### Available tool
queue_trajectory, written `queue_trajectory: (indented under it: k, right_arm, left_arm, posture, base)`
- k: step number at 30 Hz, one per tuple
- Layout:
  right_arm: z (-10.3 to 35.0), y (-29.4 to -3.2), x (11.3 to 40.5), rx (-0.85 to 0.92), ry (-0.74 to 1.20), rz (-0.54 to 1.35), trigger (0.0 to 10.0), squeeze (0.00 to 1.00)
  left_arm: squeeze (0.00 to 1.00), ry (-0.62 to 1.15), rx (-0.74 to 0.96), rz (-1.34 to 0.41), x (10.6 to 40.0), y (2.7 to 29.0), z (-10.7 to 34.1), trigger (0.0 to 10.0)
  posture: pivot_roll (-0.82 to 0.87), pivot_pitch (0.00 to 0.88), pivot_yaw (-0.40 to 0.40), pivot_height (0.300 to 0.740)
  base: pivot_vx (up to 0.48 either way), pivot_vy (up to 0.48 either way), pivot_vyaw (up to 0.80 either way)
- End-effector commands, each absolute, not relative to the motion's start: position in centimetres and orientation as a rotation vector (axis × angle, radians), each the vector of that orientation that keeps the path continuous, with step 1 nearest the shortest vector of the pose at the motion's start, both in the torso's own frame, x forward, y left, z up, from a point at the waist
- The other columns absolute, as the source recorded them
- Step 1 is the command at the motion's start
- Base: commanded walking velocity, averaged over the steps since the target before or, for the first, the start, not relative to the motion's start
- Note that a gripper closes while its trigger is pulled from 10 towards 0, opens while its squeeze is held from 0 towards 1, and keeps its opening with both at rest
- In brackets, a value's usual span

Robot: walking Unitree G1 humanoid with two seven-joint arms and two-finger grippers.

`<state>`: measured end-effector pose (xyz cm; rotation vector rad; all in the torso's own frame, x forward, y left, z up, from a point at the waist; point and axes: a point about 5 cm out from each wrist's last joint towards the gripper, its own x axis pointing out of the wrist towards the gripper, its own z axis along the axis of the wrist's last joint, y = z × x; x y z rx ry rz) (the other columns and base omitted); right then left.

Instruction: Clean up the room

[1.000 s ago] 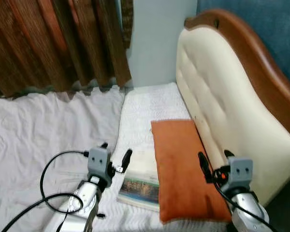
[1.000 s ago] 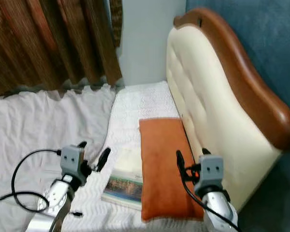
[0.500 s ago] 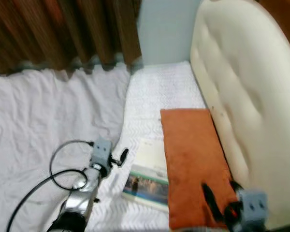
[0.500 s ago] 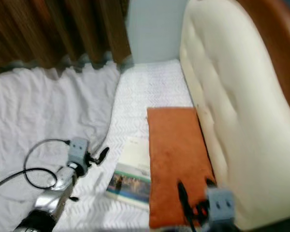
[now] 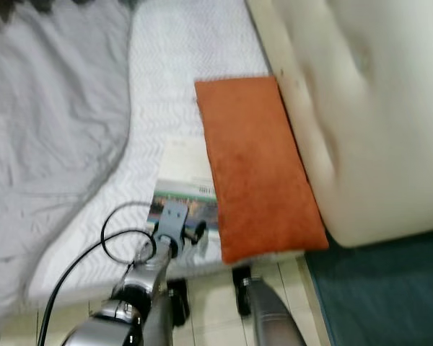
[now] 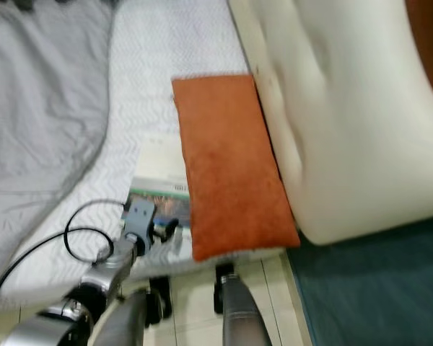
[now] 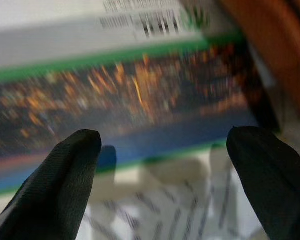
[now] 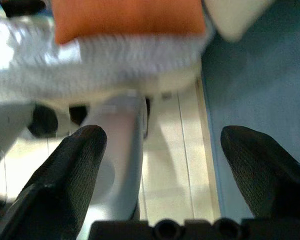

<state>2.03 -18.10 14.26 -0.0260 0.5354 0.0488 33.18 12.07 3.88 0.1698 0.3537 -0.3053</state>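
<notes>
Now the left gripper [image 7: 160, 150] has dropped close over the book [image 7: 120, 95], fingers spread.

On the bed [image 5: 166, 86], a pillow [image 5: 252, 166] lies against the headboard [image 5: 361, 130] on its right, a book [image 5: 184, 184] lies just left of it, partly tucked under its edge, a blanket [image 5: 50, 122] lies further left, and the left gripper [image 5: 184, 232] sits at the book's near edge.

The head camera is tilting down, so curtains are leaving the frame and pale tiled floor [image 5: 216, 303] is appearing at the bottom. The left gripper [image 7: 162, 165], fingers spread, is closing on the green-bordered book [image 5: 184, 189]; the right gripper [image 8: 165, 165] is moving out past the bed edge.
</notes>
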Motion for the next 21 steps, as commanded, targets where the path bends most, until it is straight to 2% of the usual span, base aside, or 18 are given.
queue_trajectory:
  k: [1,2,9,15,21]
  right_arm:
    - [14.9,-17.8,1.8,-0.023,0.536,0.06,10.0,0.0]
    - [15.2,-17.6,1.3,-0.019,0.555,0.06,10.0,0.0]
    - [15.5,-17.3,0.4,-0.013,0.586,0.056,10.0,0.0]
    - [15.6,-17.4,0.1,-0.017,0.592,0.054,10.0,0.0]
    - [15.7,-17.6,-0.4,-0.028,0.609,0.055,10.0,0.0]
  left_arm:
    - [0.0,0.399,0.207,-0.314,32.4,12.0,2.8,10.0]
    - [0.0,0.384,0.268,-0.291,33.0,12.3,3.3,10.0]
    - [0.0,0.343,0.348,-0.117,34.6,15.4,5.2,10.0]
    - [0.0,0.361,0.397,-0.065,34.5,17.2,5.2,10.0]
    - [0.0,0.481,0.321,-0.011,33.7,19.1,4.0,10.0]
  posture:
    - [-0.52,0.755,-0.052,0.74]
    - [-0.52,0.768,-0.049,0.74]
    - [-0.51,0.764,-0.033,0.74]
    - [-0.51,0.756,-0.033,0.74]
    - [-0.52,0.753,-0.039,0.74]
  base:
    - [0.0,0.0,0.0]
    - [0.0,0.0,0.0]
    - [0.0,0.0,0.0]
    - [0.0,0.0,0.0]
    - [0.0,0.0,0.0]
